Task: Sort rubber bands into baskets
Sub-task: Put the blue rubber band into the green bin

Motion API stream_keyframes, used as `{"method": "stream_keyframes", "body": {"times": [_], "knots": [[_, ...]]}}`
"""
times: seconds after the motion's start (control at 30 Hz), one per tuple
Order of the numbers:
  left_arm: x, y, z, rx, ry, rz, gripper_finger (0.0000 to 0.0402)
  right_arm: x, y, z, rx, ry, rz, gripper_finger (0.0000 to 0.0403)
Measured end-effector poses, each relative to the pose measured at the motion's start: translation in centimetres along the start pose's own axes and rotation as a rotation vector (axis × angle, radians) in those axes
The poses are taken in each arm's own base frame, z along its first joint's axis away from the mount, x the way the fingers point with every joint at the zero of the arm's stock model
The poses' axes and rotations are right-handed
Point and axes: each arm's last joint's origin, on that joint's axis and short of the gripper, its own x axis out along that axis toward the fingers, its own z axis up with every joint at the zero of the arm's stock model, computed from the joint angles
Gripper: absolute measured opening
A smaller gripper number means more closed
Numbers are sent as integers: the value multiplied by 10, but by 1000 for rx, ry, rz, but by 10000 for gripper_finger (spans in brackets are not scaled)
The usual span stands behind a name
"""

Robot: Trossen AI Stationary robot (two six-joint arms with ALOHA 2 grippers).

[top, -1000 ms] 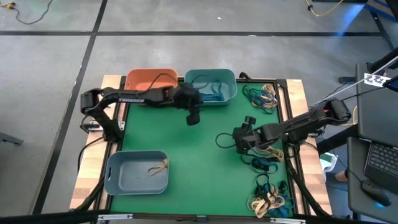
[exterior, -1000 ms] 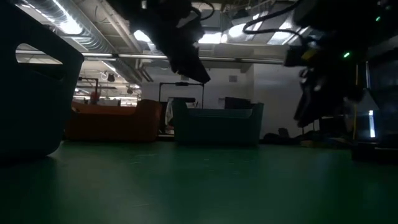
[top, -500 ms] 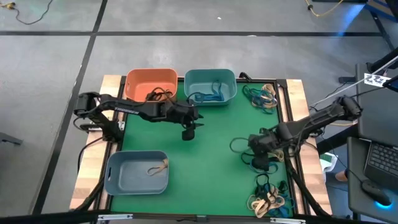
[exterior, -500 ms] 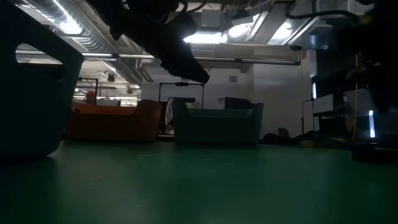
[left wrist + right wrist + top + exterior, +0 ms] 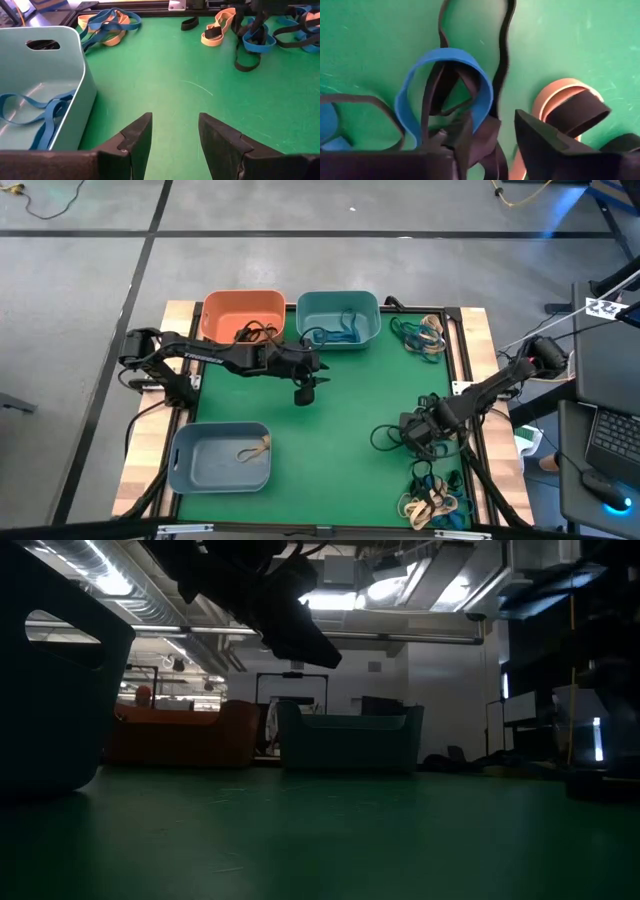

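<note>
Progress check: sorting is barely started imo. The teal basket (image 5: 338, 319) has a few blue bands in it, the orange basket (image 5: 240, 316) has a dark tangle at its near rim (black bands prob, hard to tell from above), and the grey-blue basket (image 5: 219, 456) holds just one tan band (image 5: 254, 448). Most of the rubber bands (image 5: 432, 498) are still loose on the green mat (image 5: 330, 430), all on the side away from the grey-blue basket: a clump near the teal basket's far corner (image 5: 421, 333), a pile around the right gripper, and another heap at the mat's front corner. The right gripper (image 5: 492, 132) is down in that middle pile w/ a blue band (image 5: 445, 85) and black bands (image 5: 502, 55) right at its fingers; jaws apart w/ band material between them, but can't tell if it's actually clamped on anything yet. The left gripper (image 5: 174, 132) hangs just off the teal basket's front edge, jaws apart, nothing in them. Room-wise, the mat's centre between the grey-blue basket and the piles is bare, so there's a fair lane for carrying. Tight spots are the raised frame edge next to the piles and the left arm parked in front of the teal basket.
</note>
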Motion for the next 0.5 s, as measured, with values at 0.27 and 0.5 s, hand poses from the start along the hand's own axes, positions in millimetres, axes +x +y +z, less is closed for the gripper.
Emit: {"method": "stream_keyframes", "body": {"times": [0.27, 0.5], "knots": [[0, 0, 0, -11, 2, 0, 159, 5, 5, 3, -11, 33, 59, 20], [0, 0, 0, -11, 2, 0, 159, 4, 7, 2, 33, 86, 126, 29]]}}
